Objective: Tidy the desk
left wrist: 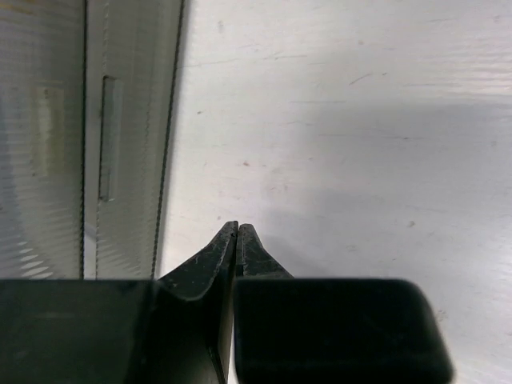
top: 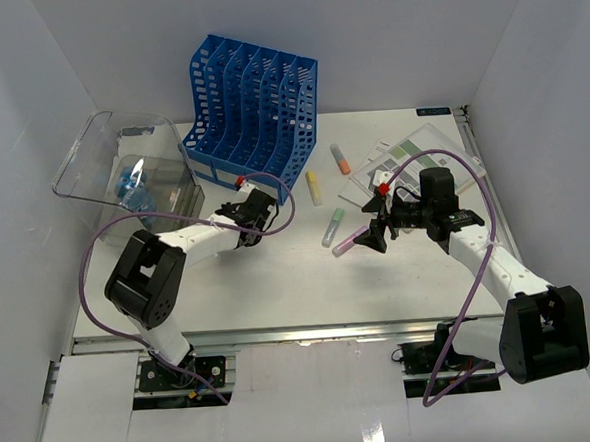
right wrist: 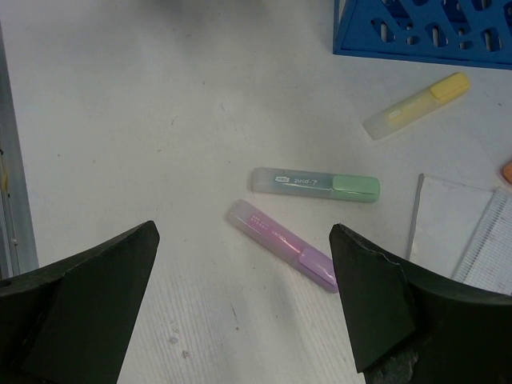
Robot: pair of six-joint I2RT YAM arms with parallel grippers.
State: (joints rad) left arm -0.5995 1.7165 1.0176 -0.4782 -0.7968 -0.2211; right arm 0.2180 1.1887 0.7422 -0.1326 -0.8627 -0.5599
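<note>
The desk [top: 309, 290] is a white tabletop. Four highlighters lie on it right of the middle: yellow [top: 314, 187], orange [top: 340, 159], green [top: 332, 227] and purple [top: 348, 243]. My right gripper [top: 374, 238] hangs open just right of the purple one. In the right wrist view the purple highlighter [right wrist: 282, 245] lies slantwise between the wide-apart fingers of the right gripper [right wrist: 243, 232], with the green highlighter [right wrist: 316, 184] just beyond it. My left gripper [top: 249, 236] is shut and empty over bare desk in front of the blue file organizer [top: 248, 104]. Its tips [left wrist: 238, 226] meet.
A clear plastic box [top: 132, 176] with blue items and a raised lid stands at the back left. Papers and a clear folder [top: 411, 159] lie at the back right. A metal rail [left wrist: 120, 160] runs along the desk edge. White walls enclose three sides.
</note>
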